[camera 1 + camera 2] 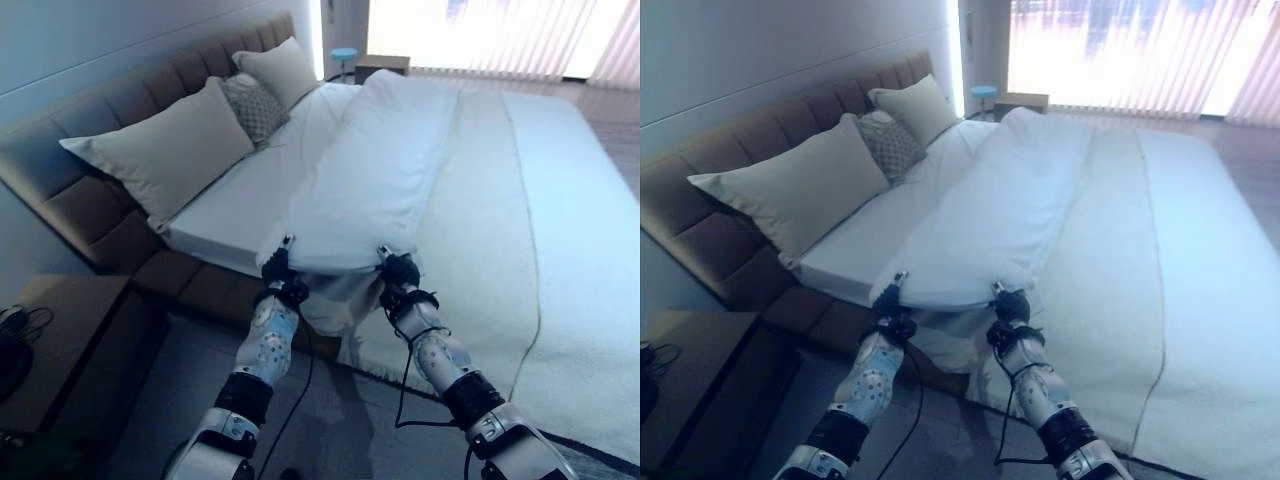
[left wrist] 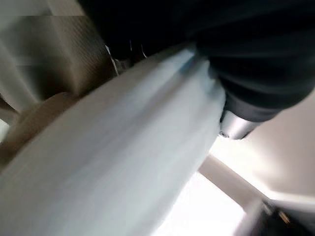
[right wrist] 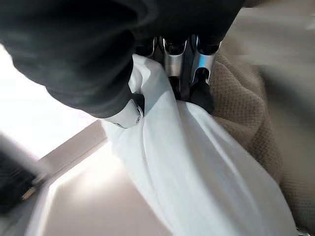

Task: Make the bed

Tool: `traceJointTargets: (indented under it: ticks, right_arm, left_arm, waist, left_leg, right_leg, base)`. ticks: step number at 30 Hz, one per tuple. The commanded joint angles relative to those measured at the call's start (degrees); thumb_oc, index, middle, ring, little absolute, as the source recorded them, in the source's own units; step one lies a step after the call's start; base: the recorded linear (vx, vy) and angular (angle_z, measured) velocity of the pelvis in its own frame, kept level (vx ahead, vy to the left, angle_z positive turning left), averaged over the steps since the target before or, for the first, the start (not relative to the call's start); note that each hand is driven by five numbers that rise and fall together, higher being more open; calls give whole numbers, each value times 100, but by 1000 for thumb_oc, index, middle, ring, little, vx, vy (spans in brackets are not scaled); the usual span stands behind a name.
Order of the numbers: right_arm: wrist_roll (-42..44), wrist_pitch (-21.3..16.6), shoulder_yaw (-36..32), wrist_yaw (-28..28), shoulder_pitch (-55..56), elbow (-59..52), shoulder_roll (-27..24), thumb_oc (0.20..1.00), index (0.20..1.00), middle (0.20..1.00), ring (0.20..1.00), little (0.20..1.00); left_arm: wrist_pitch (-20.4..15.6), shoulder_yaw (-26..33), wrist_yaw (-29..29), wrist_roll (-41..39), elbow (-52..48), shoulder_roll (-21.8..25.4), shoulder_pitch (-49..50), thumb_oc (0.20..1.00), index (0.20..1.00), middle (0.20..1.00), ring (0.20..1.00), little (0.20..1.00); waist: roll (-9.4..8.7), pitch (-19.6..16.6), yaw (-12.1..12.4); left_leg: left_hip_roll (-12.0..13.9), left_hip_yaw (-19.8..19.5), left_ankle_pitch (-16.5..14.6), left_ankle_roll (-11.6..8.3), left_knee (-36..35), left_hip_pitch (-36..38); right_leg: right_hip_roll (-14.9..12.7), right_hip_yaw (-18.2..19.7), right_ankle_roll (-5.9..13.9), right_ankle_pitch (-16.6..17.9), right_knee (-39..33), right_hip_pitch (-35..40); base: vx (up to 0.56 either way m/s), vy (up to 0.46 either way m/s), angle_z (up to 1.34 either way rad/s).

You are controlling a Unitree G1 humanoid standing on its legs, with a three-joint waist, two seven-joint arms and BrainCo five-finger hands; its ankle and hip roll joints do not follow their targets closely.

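The left robot hand (image 1: 276, 268) and the right robot hand (image 1: 400, 270) both sit at the near edge of a folded white duvet (image 1: 375, 170), side by side with the fold's hem stretched between them. In the right wrist view the right robot hand's fingers (image 3: 181, 64) and thumb pinch a bunch of the white cloth. In the left wrist view the left robot hand (image 2: 256, 73) lies against the same cloth with its thumb pressed on it, so it seems to be gripping too, though its fingers are mostly hidden there.

From the hands the duvet runs away along the bed (image 1: 240, 205) as a long doubled band. Below the hands some of it hangs over the bed's side. To the right of the right robot hand a cream blanket (image 1: 480, 220) covers the mattress. To the left of the left robot hand lies bare white sheet, then a large pillow (image 1: 165, 150), a patterned cushion (image 1: 255, 105) and a second pillow (image 1: 282, 70) leaning on a brown padded headboard (image 1: 90, 170).

Lower left of the left robot hand stands a dark nightstand (image 1: 60, 340). Far beyond the hands, bright vertical blinds (image 1: 500, 35) span the room's end, with a small blue stool (image 1: 343, 55) near them.
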Motion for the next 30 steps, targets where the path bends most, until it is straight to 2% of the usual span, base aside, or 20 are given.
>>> traceJointTargets:
  ticks: [1, 6, 12, 16, 18, 19, 21, 22, 23, 24, 25, 26, 30]
  right_arm:
    - [-1018, -883, -1343, -109, 82, -879, -627, 200, 200, 200, 200, 200]
    - [-1393, -960, -1707, -43, 529, -1438, -487, 200, 200, 200, 200, 200]
    - [-1342, -702, -1572, 149, 1318, -1182, -277, 200, 200, 200, 200, 200]
    - [-1134, -276, -1179, 358, 1943, -254, -36, 200, 200, 200, 200, 200]
    - [-1105, -208, -1139, 367, 1944, -55, -22, 200, 200, 200, 200, 200]
    - [-931, -103, -1009, 380, 1915, 415, 72, 200, 200, 200, 200, 200]
    - [-952, -39, -878, 331, 1812, 719, 85, 200, 200, 200, 200, 200]
    - [-951, -42, -878, 333, 1806, 724, 85, 200, 200, 200, 200, 200]
    - [-914, 2, -798, 257, 1628, 1144, 110, 200, 200, 200, 200, 200]
    - [-914, 2, -798, 257, 1628, 1144, 110, 200, 200, 200, 200, 200]
    - [-928, -10, -750, 168, 1478, 1512, 145, 200, 200, 200, 200, 200]
    - [-927, -12, -751, 170, 1472, 1517, 145, 200, 200, 200, 200, 200]
    - [-1113, -7, -650, -172, 1036, 2325, 230, 200, 200, 200, 200, 200]
  left_arm:
    - [-1170, 991, -97, 581, -1115, 1376, 135, 200, 200, 200, 200, 200]
    - [-1166, 1250, -267, 542, -1543, 1282, 549, 200, 200, 200, 200, 200]
    - [-990, 1481, -240, 510, -1343, 1086, 1191, 200, 200, 200, 200, 200]
    - [-765, 1550, -188, 293, -689, 857, 1677, 200, 200, 200, 200, 200]
    - [-731, 1544, -192, 257, -574, 844, 1724, 200, 200, 200, 200, 200]
    - [-682, 1446, -201, 144, -275, 787, 1777, 200, 200, 200, 200, 200]
    - [-655, 1331, -201, 61, 30, 759, 1767, 200, 200, 200, 200, 200]
    - [-658, 1332, -205, 57, 37, 761, 1761, 200, 200, 200, 200, 200]
    - [-596, 1151, -219, 43, 495, 743, 1695, 200, 200, 200, 200, 200]
    - [-596, 1151, -220, 43, 495, 743, 1695, 200, 200, 200, 200, 200]
    - [-549, 1009, -238, 43, 888, 718, 1641, 200, 200, 200, 200, 200]
    - [-552, 1010, -241, 41, 894, 719, 1634, 200, 200, 200, 200, 200]
    - [-409, 627, -176, 319, 2016, 700, 1262, 200, 200, 200, 200, 200]
  waist:
    - [-97, -612, 149]
    - [-36, -674, 126]
    - [-54, -617, 171]
    - [-64, -328, 228]
    - [-60, -266, 246]
    - [-50, -33, 277]
    - [-33, 177, 296]
    - [-33, 174, 296]
    - [-1, 409, 313]
    - [-1, 407, 314]
    - [24, 608, 318]
    - [23, 601, 319]
    - [89, 944, 288]
  left_leg:
    - [-356, 160, -74, 133, -1002, 441]
    - [-491, 333, -160, 272, -1185, 674]
    - [-562, 451, -213, 351, -1185, 630]
    - [-569, 510, -126, 383, -1185, 353]
    - [-567, 519, -97, 385, -1185, 242]
    - [-569, 521, -5, 377, -1185, -17]
    - [-578, 517, 67, 372, -1185, -217]
    - [-578, 517, 68, 372, -1185, -224]
    - [-591, 506, 143, 373, -1155, -435]
    - [-591, 506, 143, 373, -1154, -438]
    - [-598, 506, 187, 379, -1079, -624]
    - [-598, 507, 186, 379, -1073, -640]
    - [-594, 496, 290, 362, -998, -1026]
  right_leg:
    - [-101, 586, 610, -389, 352, -125]
    - [-267, 653, 712, -319, 232, 5]
    - [-359, 729, 784, -188, 113, -30]
    - [-400, 704, 845, -11, 6, -307]
    - [-404, 700, 854, 12, 9, -414]
    - [-418, 683, 864, 87, 21, -657]
    - [-424, 676, 857, 143, 48, -876]
    - [-424, 676, 857, 142, 52, -886]
    - [-428, 663, 842, 188, 125, -1134]
    - [-428, 664, 842, 188, 126, -1137]
    - [-430, 650, 825, 220, 204, -1340]
    - [-430, 652, 825, 219, 211, -1356]
    - [-450, 612, 794, 245, 389, -1801]
  base:
    - [97, 149, 26]
    - [124, 204, 17]
    - [44, 90, 13]
    - [-81, 31, -13]
    - [-135, 13, -15]
    - [-193, 10, -10]
    - [-168, 14, -18]
    - [-138, 20, -17]
    - [-98, 14, -4]
    - [-151, 34, 0]
    - [-54, 20, 0]
    - [-96, 42, 0]
    - [-48, 31, 3]
